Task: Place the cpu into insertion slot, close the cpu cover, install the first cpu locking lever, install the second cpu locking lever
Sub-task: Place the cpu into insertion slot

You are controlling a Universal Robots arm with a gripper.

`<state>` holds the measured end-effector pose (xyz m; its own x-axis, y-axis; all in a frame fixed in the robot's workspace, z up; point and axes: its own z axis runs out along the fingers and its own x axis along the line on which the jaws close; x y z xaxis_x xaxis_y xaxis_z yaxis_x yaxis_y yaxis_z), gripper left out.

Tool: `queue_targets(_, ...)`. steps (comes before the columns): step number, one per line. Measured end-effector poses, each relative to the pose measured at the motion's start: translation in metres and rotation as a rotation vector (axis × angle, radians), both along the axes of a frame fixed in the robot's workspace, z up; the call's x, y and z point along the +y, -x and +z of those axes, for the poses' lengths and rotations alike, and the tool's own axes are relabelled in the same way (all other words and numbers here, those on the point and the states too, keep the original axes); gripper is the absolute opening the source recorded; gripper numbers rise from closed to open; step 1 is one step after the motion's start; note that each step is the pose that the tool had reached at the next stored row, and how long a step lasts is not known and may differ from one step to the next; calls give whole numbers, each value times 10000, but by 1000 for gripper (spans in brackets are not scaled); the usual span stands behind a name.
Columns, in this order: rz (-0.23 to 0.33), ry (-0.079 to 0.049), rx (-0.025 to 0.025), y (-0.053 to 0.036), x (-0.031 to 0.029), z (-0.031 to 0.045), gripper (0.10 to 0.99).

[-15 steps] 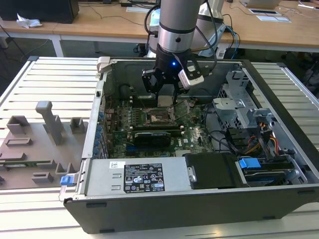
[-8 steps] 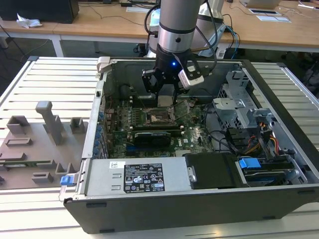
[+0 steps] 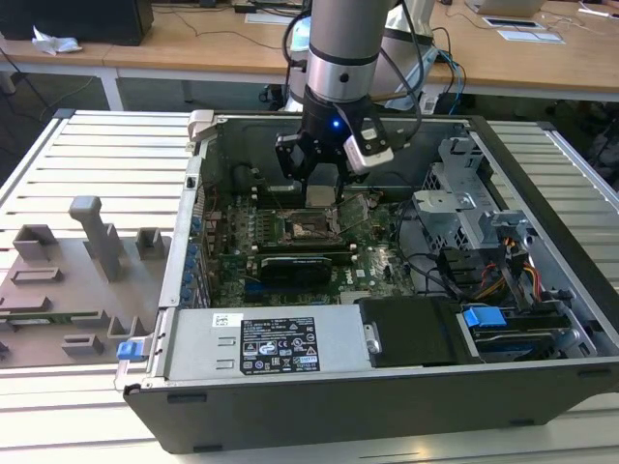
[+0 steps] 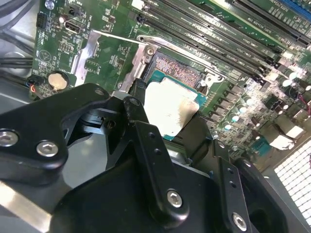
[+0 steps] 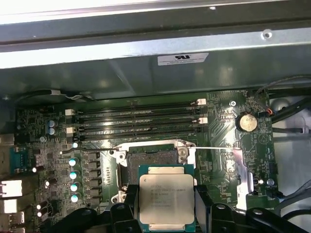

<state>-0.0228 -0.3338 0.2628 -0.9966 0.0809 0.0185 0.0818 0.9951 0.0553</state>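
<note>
Okay, nearest the wrist cameras: the gripper (image 5: 166, 211), its two black fingers (image 5: 131, 208) set wide apart onto opposite edges of the cpu (image 5: 166, 194), silvery top facing up. In the exterior view that pair sits upper centre of the frame, inside the open computer case (image 3: 387, 411).

Just past the chip is the insertion slot (image 5: 150, 162), at the centre of the exterior frame. Its dark centre is bare, with nothing seated. The cpu hangs near the slot's edge, apart from it.

Beside the slot, the cpu cover (image 4: 90, 54) looks swung open and propped up at an angle, though I can't make out its hinge. Thin locking levers (image 5: 214, 148) stick out from the slot's rim, one each way, unlatched as far as I can judge. Farther on are the memory slots (image 5: 141, 121), a coin battery (image 5: 246, 121), then the case wall.

Risks, my read:
- The chip looks a bit tilted in the second wrist view, so it could land off-square and mash the socket contacts.
- The pinch is on the edges only, so the chip could slip out.
- The fingers could snag a lever or the cover on any descent.

Counts: one cpu, one insertion slot, one cpu cover, two locking levers, eight memory slots, one coin battery, one gripper with two fingers.
</note>
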Motion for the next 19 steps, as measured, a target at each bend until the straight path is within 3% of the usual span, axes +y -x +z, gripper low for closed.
queue_targets(19,-1504,57,-1,0,0,-12,541)
